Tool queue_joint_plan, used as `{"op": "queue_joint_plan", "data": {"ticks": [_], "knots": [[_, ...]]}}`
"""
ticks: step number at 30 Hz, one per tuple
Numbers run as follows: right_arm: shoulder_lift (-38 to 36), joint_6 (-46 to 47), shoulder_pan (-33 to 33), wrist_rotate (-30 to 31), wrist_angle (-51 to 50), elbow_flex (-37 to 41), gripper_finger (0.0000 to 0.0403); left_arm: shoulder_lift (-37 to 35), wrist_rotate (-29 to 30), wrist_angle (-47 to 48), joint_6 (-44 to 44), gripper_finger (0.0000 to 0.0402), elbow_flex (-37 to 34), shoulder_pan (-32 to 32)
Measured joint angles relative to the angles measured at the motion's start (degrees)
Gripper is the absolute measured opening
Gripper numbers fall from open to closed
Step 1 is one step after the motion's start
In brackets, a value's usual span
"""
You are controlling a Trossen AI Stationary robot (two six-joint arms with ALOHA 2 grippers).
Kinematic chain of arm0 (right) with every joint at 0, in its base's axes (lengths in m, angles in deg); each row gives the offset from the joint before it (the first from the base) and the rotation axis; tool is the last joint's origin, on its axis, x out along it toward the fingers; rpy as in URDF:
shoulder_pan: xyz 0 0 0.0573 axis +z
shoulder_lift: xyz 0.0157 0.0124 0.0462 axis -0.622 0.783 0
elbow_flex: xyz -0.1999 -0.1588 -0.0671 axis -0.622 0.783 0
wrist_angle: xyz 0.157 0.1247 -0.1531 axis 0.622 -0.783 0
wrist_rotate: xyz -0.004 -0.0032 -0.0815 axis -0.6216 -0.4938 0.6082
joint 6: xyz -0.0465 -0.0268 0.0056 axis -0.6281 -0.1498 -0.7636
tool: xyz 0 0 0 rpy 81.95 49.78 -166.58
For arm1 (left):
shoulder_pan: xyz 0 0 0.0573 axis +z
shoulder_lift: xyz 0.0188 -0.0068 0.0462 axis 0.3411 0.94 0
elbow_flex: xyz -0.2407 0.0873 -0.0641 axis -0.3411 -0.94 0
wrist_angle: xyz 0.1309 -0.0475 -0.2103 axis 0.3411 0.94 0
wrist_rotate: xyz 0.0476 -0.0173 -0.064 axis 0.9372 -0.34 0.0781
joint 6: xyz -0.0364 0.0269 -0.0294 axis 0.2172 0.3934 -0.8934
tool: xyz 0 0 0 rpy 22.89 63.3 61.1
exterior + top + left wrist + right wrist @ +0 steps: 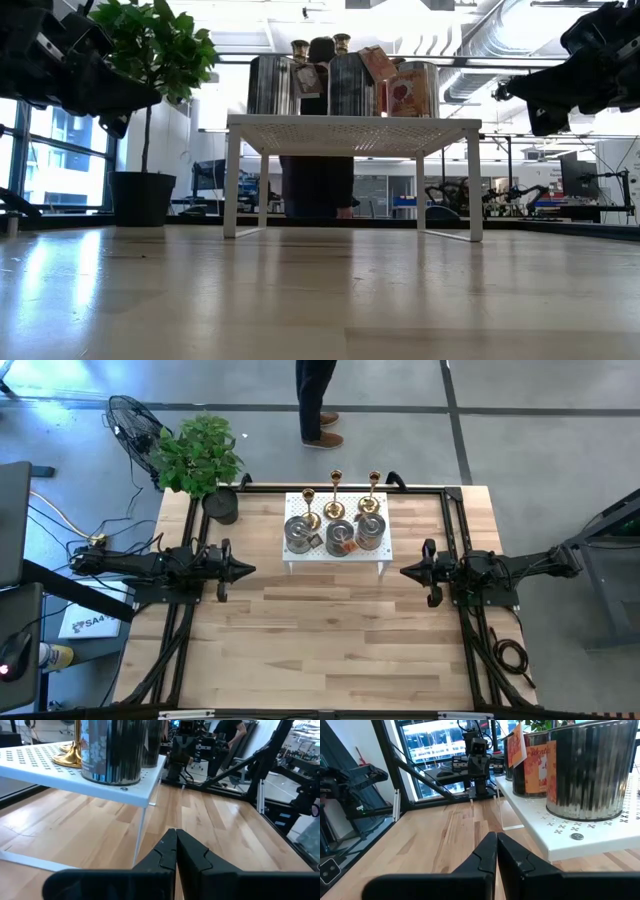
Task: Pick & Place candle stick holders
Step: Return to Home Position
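Butcher-block table (330, 650) fills most of the overhead shot: pale wood planks with a black frame round the edges, sitting on a grey concrete floor (540, 400). Going by the high view, a white perforated shelf (300, 558) stands at 12 o'clock on the table with all six pieces on it. Three gold candle holders (335, 495) line its 12 o'clock side, and three silver cylinders (339, 538) sit in a row on the 6 o'clock side, just beside them. Left gripper (245, 570) hangs at the shelf's 8 o'clock and right gripper (408, 571) at its 4 o'clock, both clear of it, fingers pinched together on nothing. A potted plant (200, 455) is at the table's 11 o'clock corner with a black fan (135, 422) next to it, and a person (318, 405) stands out past 12. The low view shows big windows (60, 150) and ceiling ducts (490, 40) behind. The tins wear orange tags (537, 770), but I can't properly read the lettering.
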Motion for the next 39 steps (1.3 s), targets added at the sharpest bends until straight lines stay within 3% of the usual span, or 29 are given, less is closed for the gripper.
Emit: {"op": "queue_joint_plan", "data": {"ticks": [39], "knots": [[0.0,0.0,0.0,-0.2,0.3,0.0,0.0007,0.0,-0.4,-0.4,0.0,0.0,0.0,0.0]]}}
